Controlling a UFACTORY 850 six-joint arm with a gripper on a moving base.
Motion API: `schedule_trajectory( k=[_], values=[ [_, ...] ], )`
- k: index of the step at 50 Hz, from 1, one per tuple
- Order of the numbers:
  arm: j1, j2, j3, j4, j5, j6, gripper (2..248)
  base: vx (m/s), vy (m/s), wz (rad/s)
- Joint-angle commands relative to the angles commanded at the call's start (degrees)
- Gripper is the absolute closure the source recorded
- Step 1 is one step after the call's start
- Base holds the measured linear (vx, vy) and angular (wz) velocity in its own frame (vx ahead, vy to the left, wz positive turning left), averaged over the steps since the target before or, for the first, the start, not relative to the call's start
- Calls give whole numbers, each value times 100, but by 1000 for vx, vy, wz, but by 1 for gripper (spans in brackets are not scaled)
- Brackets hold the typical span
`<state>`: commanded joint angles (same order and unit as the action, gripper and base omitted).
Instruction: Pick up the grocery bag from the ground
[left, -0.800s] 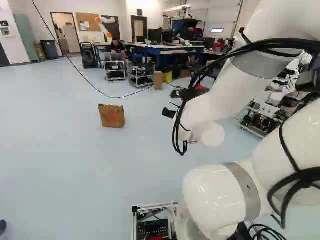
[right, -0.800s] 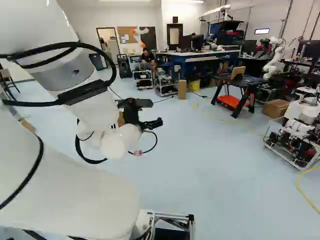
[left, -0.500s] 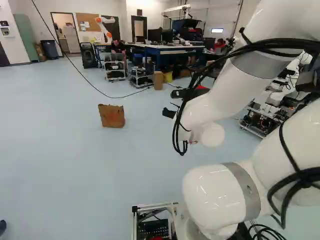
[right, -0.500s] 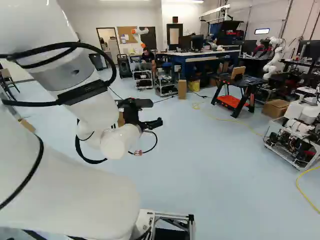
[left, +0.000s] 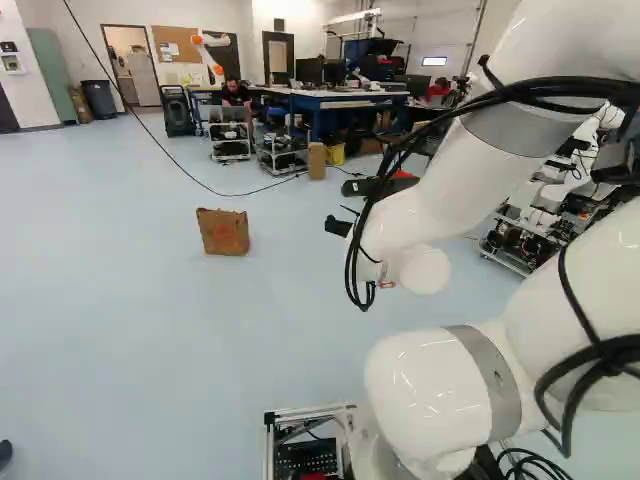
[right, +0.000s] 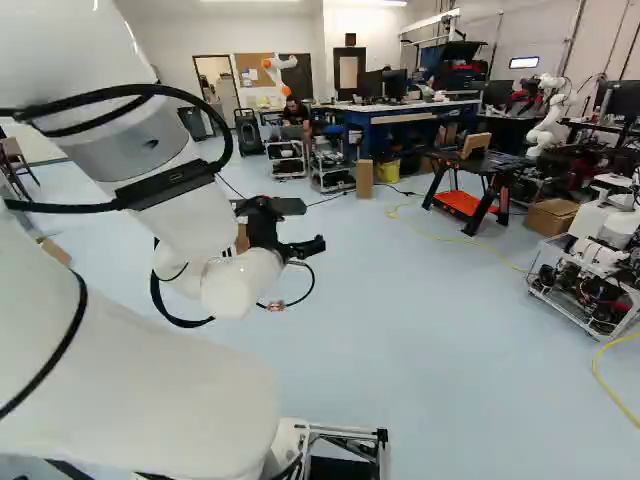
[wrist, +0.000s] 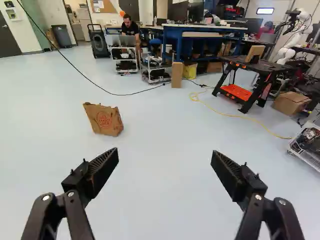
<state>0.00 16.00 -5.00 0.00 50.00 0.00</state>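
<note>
Presently the black two-fingered claw (wrist: 165, 154) is spread wide with nothing between its fingers; the brown paper grocery bag (wrist: 103, 120) stands well ahead, off toward the left finger, on the pale blue floor (wrist: 165, 195); its base sits flat and its top edge is crumpled, so it appears to hold itself up; no handle can be made out.

The white jointed arm (left: 430, 205) is folded and raised, claw facing forward; judged a carrying pose, keeping bag and route in sight; reach looks too short from here, so the base probably needs to drive and turn left before lowering; the top edge seems the likely pinch, though thin paper may tear or tip.

Surroundings: a thin black cable (wrist: 112, 94) lies beyond the bag, not between it and the claw; the tall cardboard box (wrist: 177, 75) and metal carts (wrist: 125, 53) stand farther back; nearer approach shows no obstacle.
</note>
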Motion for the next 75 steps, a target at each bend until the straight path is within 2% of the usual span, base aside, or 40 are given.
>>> schedule_trajectory(
  k=[12,36,75],
  values=[
    [0,0,0,0,0,0,3,107,0,-6],
    [0,0,0,0,0,0,3,350,12,-6],
    [0,0,0,0,0,0,3,321,145,437]
  ],
)
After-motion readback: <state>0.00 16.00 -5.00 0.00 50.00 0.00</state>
